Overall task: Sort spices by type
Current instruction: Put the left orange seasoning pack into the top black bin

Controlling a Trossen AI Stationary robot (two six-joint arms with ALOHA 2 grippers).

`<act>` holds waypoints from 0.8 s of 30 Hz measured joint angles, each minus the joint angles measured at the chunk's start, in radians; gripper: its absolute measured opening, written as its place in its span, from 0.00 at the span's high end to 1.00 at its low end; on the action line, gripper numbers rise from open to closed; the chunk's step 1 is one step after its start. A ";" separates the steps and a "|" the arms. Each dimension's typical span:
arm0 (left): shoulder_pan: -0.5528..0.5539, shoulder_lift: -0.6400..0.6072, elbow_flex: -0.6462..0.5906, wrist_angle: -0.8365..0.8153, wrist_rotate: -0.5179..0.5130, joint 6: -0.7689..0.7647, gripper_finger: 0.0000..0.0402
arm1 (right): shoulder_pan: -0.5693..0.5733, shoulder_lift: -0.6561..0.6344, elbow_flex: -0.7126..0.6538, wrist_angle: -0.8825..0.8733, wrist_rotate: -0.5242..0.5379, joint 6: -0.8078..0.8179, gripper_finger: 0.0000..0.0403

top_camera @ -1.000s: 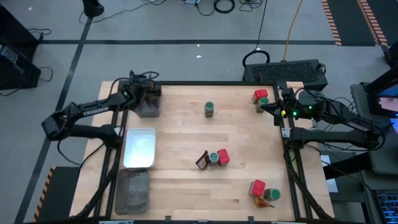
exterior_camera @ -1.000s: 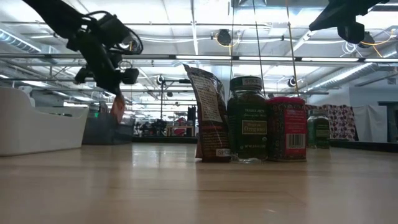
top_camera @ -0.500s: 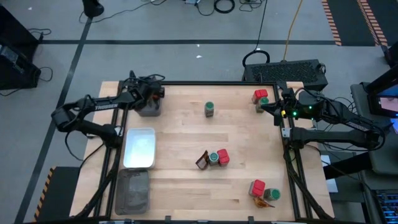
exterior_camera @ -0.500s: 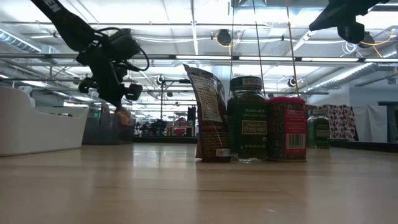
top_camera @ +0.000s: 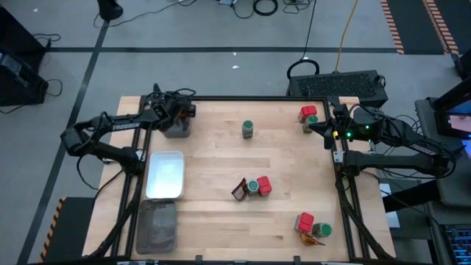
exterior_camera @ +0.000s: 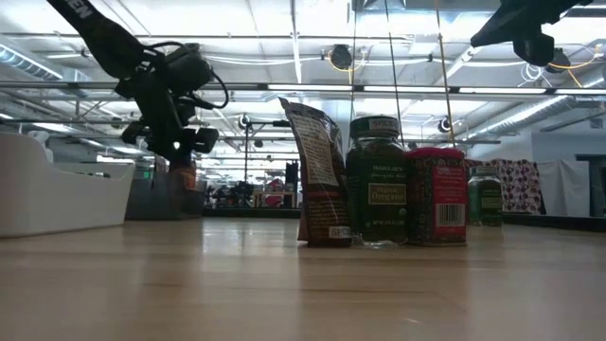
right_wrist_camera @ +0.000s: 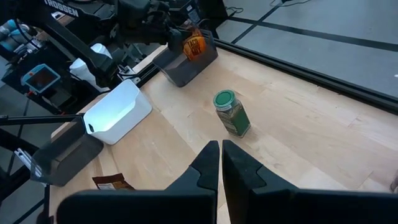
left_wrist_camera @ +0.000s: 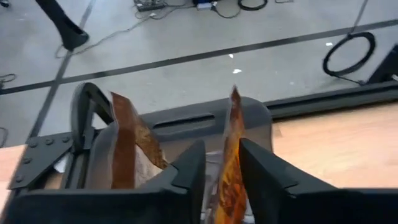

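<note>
So far the left gripper [left_wrist_camera: 217,171], jaws parted around a sachet [left_wrist_camera: 231,155], hovers over the far-left grey tray [top_camera: 175,126], the right gripper [right_wrist_camera: 219,163] waits clenched and empty, and most spices remain scattered unsorted.

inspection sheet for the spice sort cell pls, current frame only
Surface: wooden table, bare between the item groups.
Job's things: lone green-lid jar; centre group of sachet, jar, red packet; red packet and jar at the far right corner; packet, jar, sachet near the right front; two sachets at the grey bin.
Clutter: white tray; grey tray.
Grippers: left gripper over the grey bin, an orange sachet between its fingers; right gripper shut, parked at the right edge.
Cables: loops on the floor beyond the table.
Surroundings: black box-like equipment behind the table.
</note>
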 joint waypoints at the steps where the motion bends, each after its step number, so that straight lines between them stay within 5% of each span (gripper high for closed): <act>1: 0.000 -0.001 0.000 -0.002 0.012 0.000 0.71 | 0.000 0.000 0.000 0.000 0.001 0.000 1.00; 16: 0.000 -0.163 0.028 -0.032 0.060 0.038 0.53 | 0.000 0.000 0.000 0.000 0.001 0.003 1.00; 20: -0.002 -0.235 0.066 -0.032 0.206 0.084 0.53 | 0.000 0.000 0.000 0.000 0.000 0.003 1.00; 24: -0.024 -0.274 0.117 -0.029 0.501 0.128 0.53 | 0.000 0.000 0.000 0.000 0.000 0.003 1.00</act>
